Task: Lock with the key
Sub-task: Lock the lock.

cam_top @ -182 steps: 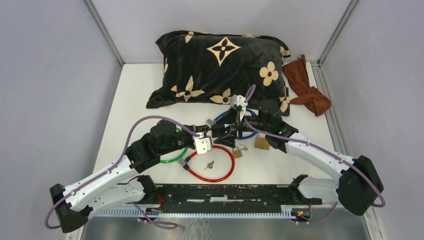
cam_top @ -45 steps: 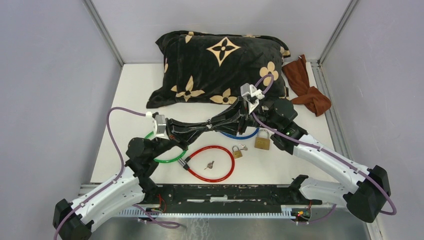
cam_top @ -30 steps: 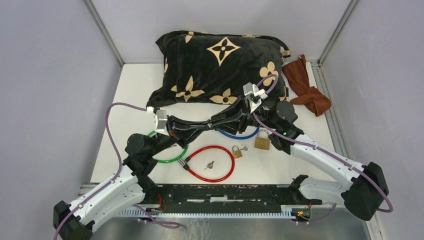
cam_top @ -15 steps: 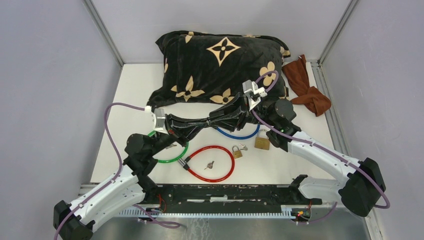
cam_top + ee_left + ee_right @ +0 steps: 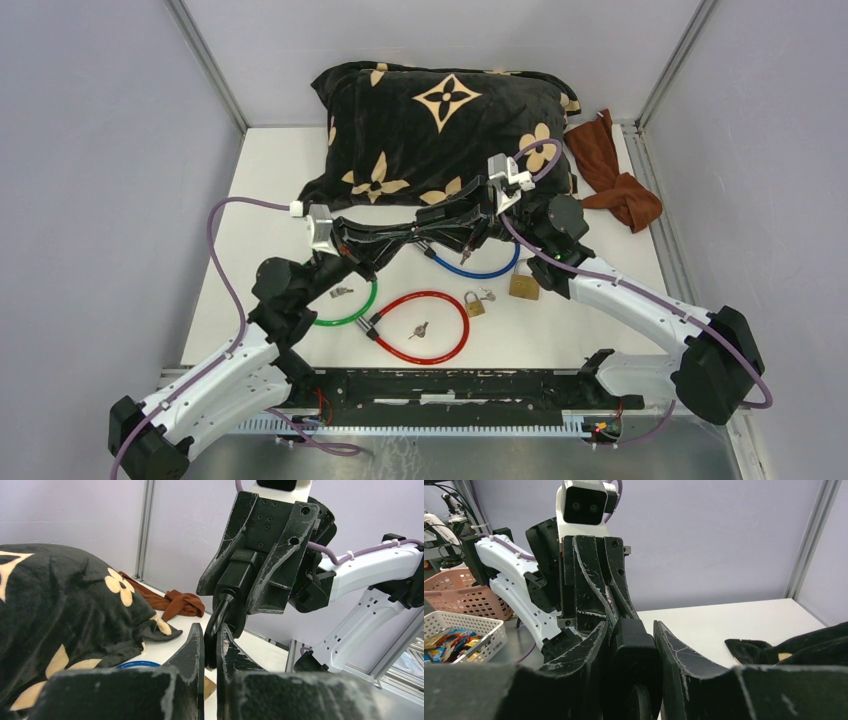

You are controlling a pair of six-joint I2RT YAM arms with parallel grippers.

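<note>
Both arms met in the air just in front of the pillow's (image 5: 440, 130) near edge, raised clear of the desk (image 5: 270, 200). The right end effector (image 5: 630, 627) clamped a black block across its sides, its jaws spread only as far as the block's width. I judged the purpose was to steady the block and present its end to the other arm.

The blue cable (image 5: 478, 272) lay in a loop before the pillow's right half. It rested on the desk.

The left end effector (image 5: 210, 630) faced the block straight on, its fingers (image 5: 195, 647) drawn together to a slit. A dark piece (image 5: 216, 615) curved from the block down into that slit and was pinched there. It was probably a black cord coming out of the block.

The face-to-face pose suited a twist of one wrist with the other arm bracing. The block therefore sat inside the right grip and just beyond the left tips, nearer the arms than the pillow.
</note>
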